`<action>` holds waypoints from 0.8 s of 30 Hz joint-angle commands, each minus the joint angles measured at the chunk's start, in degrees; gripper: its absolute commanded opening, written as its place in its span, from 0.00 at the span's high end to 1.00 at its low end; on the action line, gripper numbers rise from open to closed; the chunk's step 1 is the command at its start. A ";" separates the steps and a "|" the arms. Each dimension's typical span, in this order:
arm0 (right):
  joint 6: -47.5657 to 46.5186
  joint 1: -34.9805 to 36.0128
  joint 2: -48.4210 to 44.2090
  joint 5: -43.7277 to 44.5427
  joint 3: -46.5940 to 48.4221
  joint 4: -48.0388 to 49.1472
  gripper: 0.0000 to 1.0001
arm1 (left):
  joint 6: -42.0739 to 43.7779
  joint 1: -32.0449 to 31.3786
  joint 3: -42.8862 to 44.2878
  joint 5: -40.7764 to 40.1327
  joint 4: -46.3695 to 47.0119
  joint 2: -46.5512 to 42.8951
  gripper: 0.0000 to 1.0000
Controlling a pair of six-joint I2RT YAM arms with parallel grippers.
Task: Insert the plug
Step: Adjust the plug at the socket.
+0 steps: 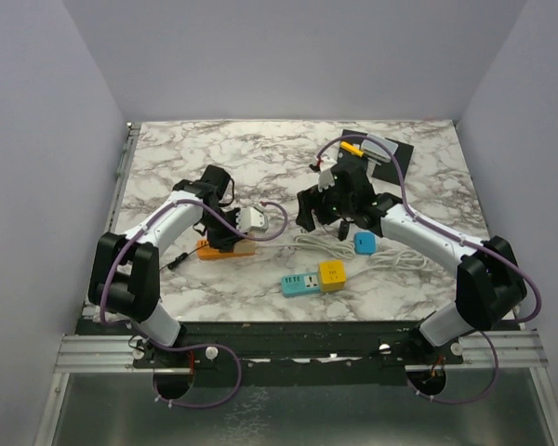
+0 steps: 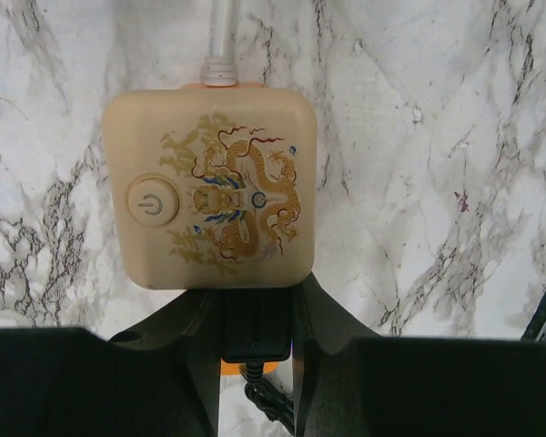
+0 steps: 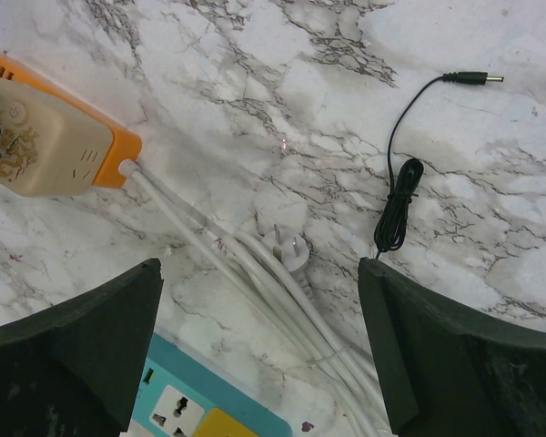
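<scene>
While the left gripper (image 2: pixel 255 314) hung low over the marble table (image 1: pixel 214 153), we saw its fingers (image 2: pixel 196 341) pressed in on a black plug (image 2: pixel 255 335), pinching it from both sides. The plug sat right against the near edge of a cream cube (image 2: pixel 214 182) printed with a gold dragon and a round power button. A sliver of the orange power strip (image 1: pixel 229 250) showed beneath it. We could not tell whether its pins were seated in the strip. A black cable (image 2: pixel 268 396) ran from the plug back between the fingers, and a white cord (image 2: pixel 221 32) left the far side of the cube.

The right gripper (image 3: pixel 259 269) hovered well apart from the left one, toward the middle of the table, with its own fingers spread wide. Under it lay a bundle of white cable with a white three-pin plug (image 3: pixel 288 249) resting on the marble, and beside that a thin black wire (image 3: pixel 396 196) ending in a small barrel tip. A blue and yellow power strip (image 1: pixel 312 279) lay near the front edge.
</scene>
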 commanded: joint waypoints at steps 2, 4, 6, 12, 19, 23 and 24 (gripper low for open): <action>0.15 -0.31 0.71 -2.01 2.03 -0.50 0.08 | 5.86 2.82 -12.79 -5.49 3.43 11.41 1.00; 0.23 -0.31 0.90 -2.21 2.23 -0.65 0.08 | 6.09 3.24 -13.03 -5.14 3.43 10.92 1.00; 0.19 -0.34 0.98 -2.40 2.38 -0.72 0.08 | 6.66 3.67 -13.35 -5.22 3.41 10.77 1.00; 0.11 -0.37 0.92 -2.26 3.16 -1.36 0.06 | 8.15 7.51 -12.77 -5.49 1.64 9.86 1.00; 0.05 -0.31 2.01 -3.70 3.98 -1.29 0.04 | 9.06 9.27 -8.90 -5.52 -2.12 6.86 0.69; 0.56 -0.31 2.06 -4.45 4.03 -0.86 0.03 | 9.44 9.31 -6.04 -3.42 -5.32 5.21 0.58; 0.69 -0.31 2.12 -4.72 4.00 -0.78 0.03 | 9.62 9.31 -5.54 -3.20 -6.14 4.73 0.56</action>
